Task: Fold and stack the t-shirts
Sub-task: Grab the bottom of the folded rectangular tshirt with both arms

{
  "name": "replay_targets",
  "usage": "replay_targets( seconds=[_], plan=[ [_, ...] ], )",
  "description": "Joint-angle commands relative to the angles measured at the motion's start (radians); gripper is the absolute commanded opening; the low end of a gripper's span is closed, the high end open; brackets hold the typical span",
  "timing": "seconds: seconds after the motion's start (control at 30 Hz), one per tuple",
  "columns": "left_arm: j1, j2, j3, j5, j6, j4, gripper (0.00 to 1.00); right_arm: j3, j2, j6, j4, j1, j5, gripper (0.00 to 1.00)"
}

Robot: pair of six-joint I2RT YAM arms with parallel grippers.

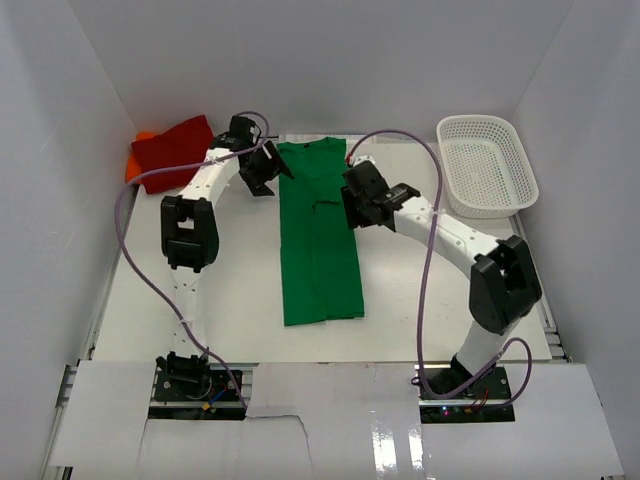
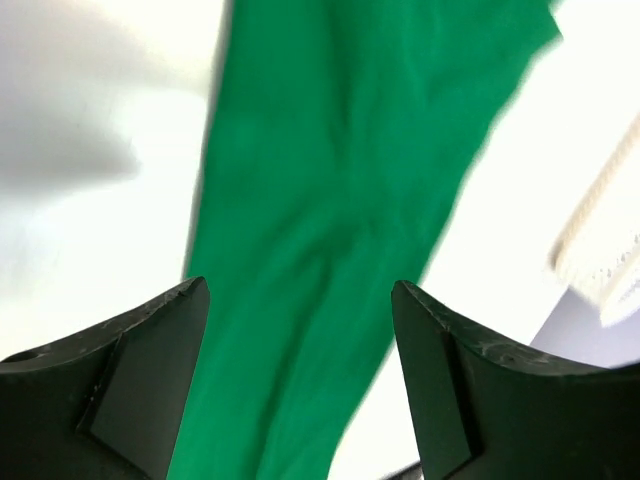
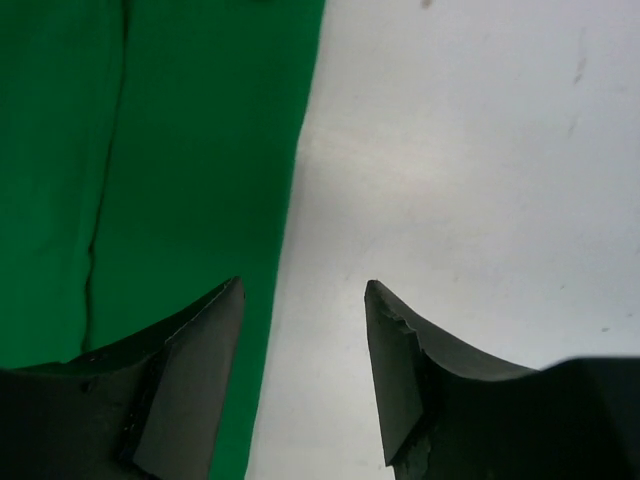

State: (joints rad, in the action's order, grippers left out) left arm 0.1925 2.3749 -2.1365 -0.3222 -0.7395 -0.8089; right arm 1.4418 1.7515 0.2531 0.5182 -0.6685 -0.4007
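The green t-shirt point(image 1: 318, 235), folded to a long strip, lies mid-frame. The left gripper point(image 1: 268, 172) gapes wide and empty at its upper left edge, the right gripper point(image 1: 352, 195) likewise at its upper right edge.

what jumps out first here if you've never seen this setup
The bright green t-shirt, folded into a long strip, runs down the middle of the table. The left gripper and right gripper hover open near its far end, one at each side edge. A red t-shirt lies bunched over an orange t-shirt at the far left corner, and a white mesh basket sits at the far right.
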Motion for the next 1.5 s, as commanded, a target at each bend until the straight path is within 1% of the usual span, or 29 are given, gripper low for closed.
replay_targets(
  seconds=[0.0, 0.03, 0.07, 0.1, 0.13, 0.17, 0.23, 0.27, 0.3, 0.33, 0.37, 0.43, 0.47, 0.5, 0.53, 0.6, 0.73, 0.87, 0.97, 1.0, 1.03, 1.13, 1.3, 1.47],
  plan=[
    [-0.005, -0.363, 0.091, 0.046, 0.115, -0.072, 0.84, -0.15, -0.098, 0.07, 0.097, -0.069, 0.151, 0.59],
    [-0.005, -0.431, 0.152, 0.054, 0.144, -0.073, 0.84, -0.196, -0.125, 0.086, 0.077, -0.078, 0.187, 0.59],
    [-0.004, -0.565, 0.282, 0.057, 0.153, -0.069, 0.84, -0.298, -0.157, 0.109, 0.057, -0.095, 0.221, 0.6],
    [-0.004, -0.632, 0.346, 0.058, 0.166, -0.07, 0.85, -0.348, -0.22, 0.12, 0.039, -0.1, 0.253, 0.6],
    [-0.001, -0.701, 0.418, 0.064, 0.175, -0.065, 0.85, -0.394, -0.248, 0.155, 0.014, -0.103, 0.299, 0.6],
    [0.004, -0.839, 0.578, 0.069, 0.177, -0.062, 0.85, -0.479, -0.304, 0.166, 0.002, -0.108, 0.324, 0.61],
    [0.005, -0.968, 0.752, 0.068, 0.175, -0.052, 0.85, -0.546, -0.352, 0.19, -0.02, -0.117, 0.362, 0.61],
    [0.005, -1.075, 0.92, 0.057, 0.161, -0.052, 0.84, -0.595, -0.395, 0.205, -0.024, -0.12, 0.368, 0.6],
    [0.01, -1.124, 0.996, 0.051, 0.152, -0.052, 0.82, -0.612, -0.412, 0.21, -0.027, -0.123, 0.382, 0.6],
    [0.018, -1.167, 1.065, 0.035, 0.138, -0.044, 0.81, -0.624, -0.425, 0.215, -0.03, -0.125, 0.388, 0.6],
    [0.03, -1.244, 1.189, 0.029, 0.109, -0.044, 0.81, -0.647, -0.443, 0.218, -0.043, -0.125, 0.423, 0.6],
    [0.059, -1.301, 1.288, 0.028, 0.08, -0.033, 0.79, -0.659, -0.44, 0.219, -0.053, -0.126, 0.441, 0.6],
    [0.067, -1.324, 1.367, 0.031, 0.054, -0.029, 0.79, -0.667, -0.434, 0.219, -0.069, -0.126, 0.457, 0.59],
    [0.077, -1.35, 1.4, 0.028, 0.043, -0.013, 0.79, -0.679, -0.426, 0.218, -0.079, -0.126, 0.468, 0.59],
    [0.126, -1.367, 1.462, 0.046, 0.01, 0.022, 0.79, -0.699, -0.402, 0.219, -0.127, -0.126, 0.497, 0.58],
    [0.139, -1.364, 1.484, 0.054, -0.015, 0.043, 0.79, -0.704, -0.396, 0.219, -0.152, -0.126, 0.514, 0.58],
    [0.229, -1.315, 1.504, 0.072, -0.078, 0.097, 0.79, -0.698, -0.344, 0.224, -0.176, -0.126, 0.523, 0.55],
    [0.295, -1.274, 1.534, 0.1, -0.141, 0.189, 0.79, -0.702, -0.305, 0.23, -0.204, -0.126, 0.537, 0.53],
    [0.321, -1.244, 1.534, 0.132, -0.166, 0.237, 0.79, -0.702, -0.273, 0.23, -0.227, -0.126, 0.545, 0.48],
    [0.324, -1.237, 1.534, 0.132, -0.169, 0.255, 0.79, -0.699, -0.261, 0.229, -0.231, -0.125, 0.546, 0.46],
    [0.332, -1.228, 1.535, 0.132, -0.175, 0.261, 0.79, -0.696, -0.257, 0.23, -0.23, -0.125, 0.545, 0.36],
    [0.35, -1.203, 1.546, 0.135, -0.185, 0.278, 0.79, -0.695, -0.26, 0.23, -0.231, -0.125, 0.546, 0.16],
    [0.381, -1.174, 1.587, 0.135, -0.213, 0.31, 0.77, -0.693, -0.277, 0.232, -0.224, -0.125, 0.55, 0.16],
    [0.443, -1.117, 1.619, 0.146, -0.247, 0.364, 0.74, -0.69, -0.277, 0.233, -0.221, -0.125, 0.545, 0.15]
  ],
)
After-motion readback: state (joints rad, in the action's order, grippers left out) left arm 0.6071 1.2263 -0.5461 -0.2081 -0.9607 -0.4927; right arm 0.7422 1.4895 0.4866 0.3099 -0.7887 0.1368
